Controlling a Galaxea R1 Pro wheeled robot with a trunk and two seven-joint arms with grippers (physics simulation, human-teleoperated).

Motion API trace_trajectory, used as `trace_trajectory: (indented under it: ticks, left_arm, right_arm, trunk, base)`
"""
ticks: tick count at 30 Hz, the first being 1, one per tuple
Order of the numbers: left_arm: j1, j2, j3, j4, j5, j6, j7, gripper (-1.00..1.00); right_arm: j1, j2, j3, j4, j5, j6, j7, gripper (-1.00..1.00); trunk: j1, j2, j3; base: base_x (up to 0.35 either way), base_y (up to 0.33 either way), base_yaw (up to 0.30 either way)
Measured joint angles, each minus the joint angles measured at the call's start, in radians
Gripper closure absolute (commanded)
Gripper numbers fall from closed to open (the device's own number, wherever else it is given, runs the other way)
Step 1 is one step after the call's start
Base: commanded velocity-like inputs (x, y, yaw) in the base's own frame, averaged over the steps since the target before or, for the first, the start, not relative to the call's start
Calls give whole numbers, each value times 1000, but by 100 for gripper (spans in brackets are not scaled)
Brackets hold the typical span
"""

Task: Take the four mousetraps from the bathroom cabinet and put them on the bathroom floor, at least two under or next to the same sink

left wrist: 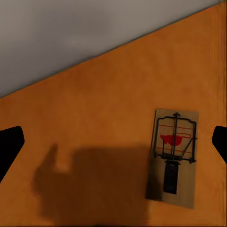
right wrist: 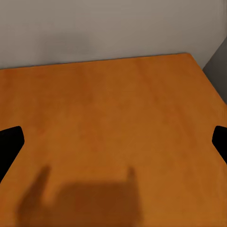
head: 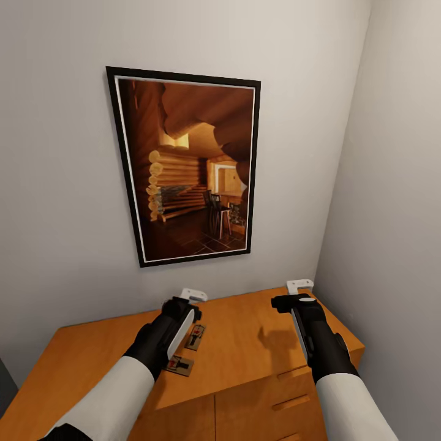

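Two mousetraps lie flat on the orange-brown cabinet (head: pixel 245 349) top: one mousetrap (head: pixel 196 337) just under my left forearm, the second mousetrap (head: pixel 179 365) a little nearer to me. My left gripper (head: pixel 193 296) hovers open above the top, near the back wall. The left wrist view shows one mousetrap (left wrist: pixel 174 157) with its red mark and dark spring, lying off to one side between the wide-apart fingertips (left wrist: pixel 9 146). My right gripper (head: pixel 300 286) hangs open over bare wood (right wrist: pixel 113 118) near the cabinet's right back corner, holding nothing.
A large framed picture (head: pixel 190 165) of a log cabin interior hangs on the wall right behind the cabinet. A side wall (head: pixel 392 214) closes in at the right end. Drawer fronts with recessed slot pulls face me below.
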Motion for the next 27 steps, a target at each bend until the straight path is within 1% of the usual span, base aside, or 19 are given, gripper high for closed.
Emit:
trace_trajectory:
  ticks: [3,4,7,13,19,27]
  left_arm:
    - [-1,0,-1,2,23,11,-1,-100]
    - [-1,0,-2,3,32,28,-3,-100]
    - [-2,0,-4,5,40,61,-6,-100]
    - [-2,0,-20,14,48,103,-12,-100]
    - [-3,0,-40,18,50,113,-23,-100]
    - [-3,0,-49,18,51,115,-28,-100]
  right_arm:
    - [0,0,0,0,0,0,0,-100]
    - [0,0,0,0,0,0,0,-100]
    - [0,0,0,0,0,0,0,-100]
    - [0,0,0,1,0,0,0,-100]
    - [0,0,0,3,0,0,-1,-100]
    - [0,0,0,3,1,0,-2,-100]
  trunk:
    - [0,0,0]
    - [0,0,0]
    - [0,0,0]
    - [0,0,0]
    - [0,0,0]
    - [0,0,0]
  base:
    - [0,0,0]
    - [0,0,0]
    - [0,0,0]
    - [0,0,0]
    - [0,0,0]
    - [0,0,0]
